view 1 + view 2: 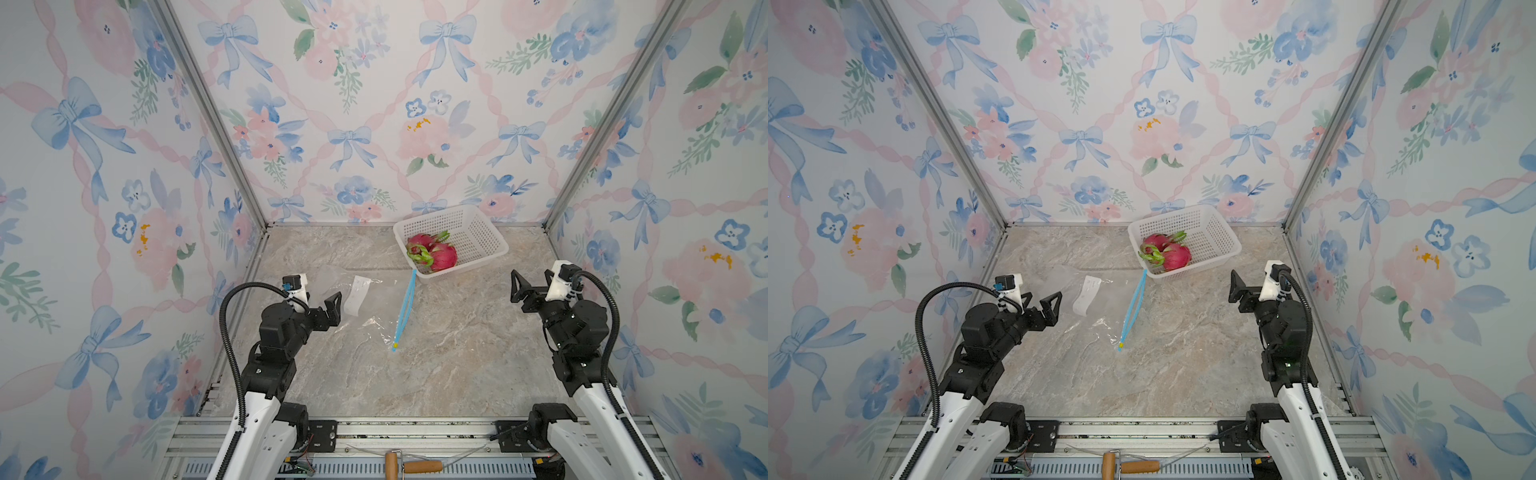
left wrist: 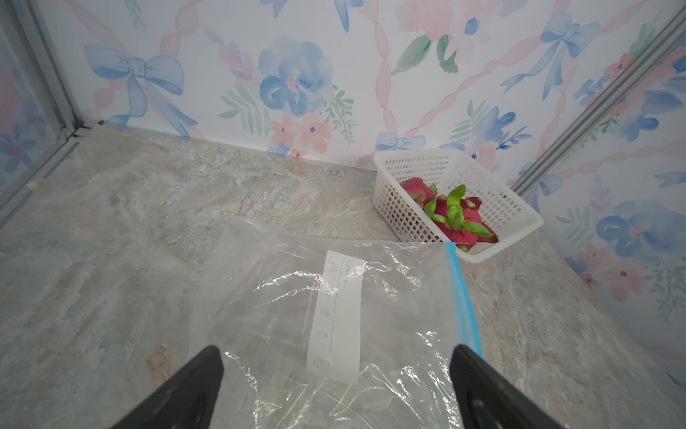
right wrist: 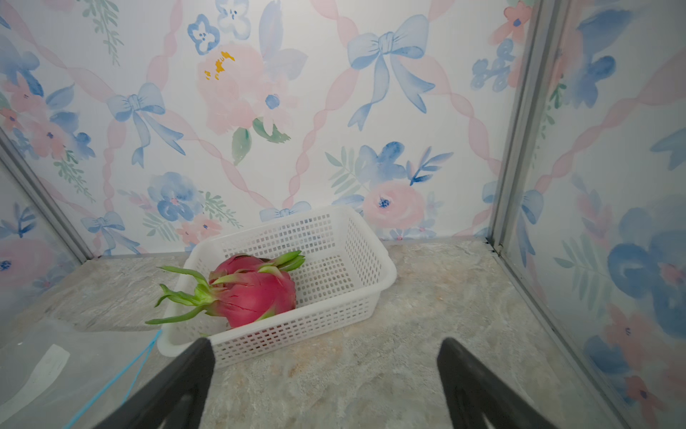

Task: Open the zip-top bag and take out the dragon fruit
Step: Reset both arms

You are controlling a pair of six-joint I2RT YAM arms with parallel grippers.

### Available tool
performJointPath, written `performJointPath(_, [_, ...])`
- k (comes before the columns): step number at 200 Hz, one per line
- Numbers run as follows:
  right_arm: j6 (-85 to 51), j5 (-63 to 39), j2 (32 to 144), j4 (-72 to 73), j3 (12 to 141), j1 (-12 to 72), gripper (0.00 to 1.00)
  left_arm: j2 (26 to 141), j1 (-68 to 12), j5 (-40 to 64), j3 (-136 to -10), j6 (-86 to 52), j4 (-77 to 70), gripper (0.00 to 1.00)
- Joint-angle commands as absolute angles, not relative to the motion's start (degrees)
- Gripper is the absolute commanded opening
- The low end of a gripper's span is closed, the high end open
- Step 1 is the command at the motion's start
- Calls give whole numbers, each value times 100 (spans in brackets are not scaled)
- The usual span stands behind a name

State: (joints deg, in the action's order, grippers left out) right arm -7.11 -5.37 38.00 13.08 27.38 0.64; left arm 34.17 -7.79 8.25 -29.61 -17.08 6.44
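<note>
Zip-top bag (image 1: 374,305) lies flat on the marble-patterned tabletop (image 1: 457,357) just beside the white perforated basket (image 1: 476,232), on the side toward the left arm. The far end of its light-blue zip strip (image 1: 405,309) reaches the basket's near corner. The two halves of the strip stand parted in a narrow loop, so the mouth looks open. Nothing bulges under the film, and I judge the bag empty. Both dragon fruit sit inside the basket, one (image 1: 444,255) nearer the arms and the other (image 1: 419,240) behind it, touching each other. The bag is thin clear film, crinkled and glossy, with a white rectangular paper label (image 2: 339,315) and a small yellow end tab (image 1: 395,344) at the zip end farthest from the basket. It should be very light, limp and slippery, apt to slide on the smooth stone. The stiffer zip strip looks like the best place to pinch it. The fruit are rounded, magenta and waxy, with green leafy scales that would likely bend or tear. They look firm and fairly heavy, so a hold across the body would suit better than one on the scales. The basket is stiff moulded plastic with a rolled rim. The left gripper (image 2: 334,351) hovers over the bag's end away from the basket, jaws spread wide and empty. The right gripper (image 3: 326,343) hangs near the basket's other side, jaws likewise spread, holding nothing.
</note>
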Motion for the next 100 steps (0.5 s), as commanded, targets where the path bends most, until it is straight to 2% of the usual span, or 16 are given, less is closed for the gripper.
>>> performJointPath(1, [-377,-309,3655,975,2534,-104,96,3309,-945,619,-2848,-594,98,98])
performJointPath(60, [-420,-409,4064,743,2478,-228,96,3305,-1078,136,-2251,-361,-841,98])
performJointPath(100, [-403,-380,4514,1055,2392,-251,96,3375,-1094,-383,-2163,-405,-832,98])
